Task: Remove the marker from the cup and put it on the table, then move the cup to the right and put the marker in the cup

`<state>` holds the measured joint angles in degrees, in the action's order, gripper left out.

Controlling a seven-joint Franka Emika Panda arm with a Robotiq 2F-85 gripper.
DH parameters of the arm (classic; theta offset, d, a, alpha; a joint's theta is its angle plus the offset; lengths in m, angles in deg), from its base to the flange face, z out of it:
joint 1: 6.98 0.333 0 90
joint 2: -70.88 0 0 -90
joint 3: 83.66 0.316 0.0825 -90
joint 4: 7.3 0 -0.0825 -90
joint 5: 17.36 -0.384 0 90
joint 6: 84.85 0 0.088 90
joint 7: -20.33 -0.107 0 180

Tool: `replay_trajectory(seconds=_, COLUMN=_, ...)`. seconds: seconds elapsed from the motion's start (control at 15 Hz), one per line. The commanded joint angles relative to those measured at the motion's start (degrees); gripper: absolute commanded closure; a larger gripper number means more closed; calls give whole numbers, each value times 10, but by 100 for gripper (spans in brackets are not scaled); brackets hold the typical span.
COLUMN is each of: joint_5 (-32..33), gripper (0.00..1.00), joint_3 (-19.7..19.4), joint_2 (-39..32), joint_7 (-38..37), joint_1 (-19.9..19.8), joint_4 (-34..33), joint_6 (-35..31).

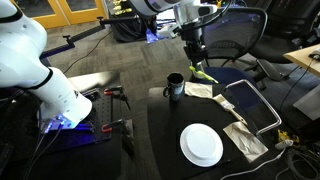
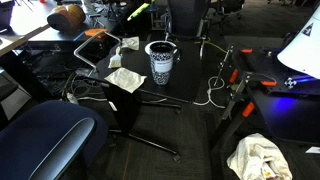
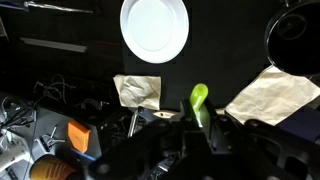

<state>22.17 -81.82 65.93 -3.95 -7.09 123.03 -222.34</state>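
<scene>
In upper middle of an exterior view, holds the marker (image 1: 203, 74) pinched in the gripper (image 1: 196, 62), tilted, in air over the table (image 1: 165, 135), just right of the cup (image 1: 175, 88). Seen green at lower centre of wrist view, below the white plate (image 3: 155, 28).

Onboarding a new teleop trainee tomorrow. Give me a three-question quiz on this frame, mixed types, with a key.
1. True or false: the marker is standing inside the cup.
2. Multiple choice: what is the gripper holding? A) nothing B) the marker C) the cup
3. Fill in: in the wrist view, the round white thing lying on the table near the top edge is a ____.

Key
1. False. The marker is clamped in the gripper, raised and off to the side of the cup.
2. B.
3. plate.
</scene>
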Motion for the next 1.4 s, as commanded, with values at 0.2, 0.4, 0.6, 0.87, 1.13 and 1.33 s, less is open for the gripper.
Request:
replay_trajectory(seconds=0.2, joint_5=-2, gripper=97, joint_3=-11, joint_2=-12, joint_7=2, joint_1=11, joint_4=-9, joint_6=2)
replay_trajectory(seconds=0.4, joint_5=61, gripper=97, joint_3=-23, joint_2=-51, joint_7=-77, joint_1=16, joint_4=-46, joint_6=6)
replay_trajectory(seconds=0.6, joint_5=87, gripper=97, joint_3=-34, joint_2=-94, joint_7=-122, joint_1=20, joint_4=-80, joint_6=5)
replay_trajectory(seconds=0.87, joint_5=101, gripper=97, joint_3=-48, joint_2=-161, joint_7=-160, joint_1=30, joint_4=-129, joint_6=-3)
replay_trajectory(seconds=1.13, joint_5=85, gripper=97, joint_3=-59, joint_2=-224, joint_7=-170, joint_1=37, joint_4=-174, joint_6=-10)
replay_trajectory(seconds=1.33, joint_5=63, gripper=97, joint_3=-62, joint_2=-256, joint_7=-157, joint_1=32, joint_4=-196, joint_6=-23)
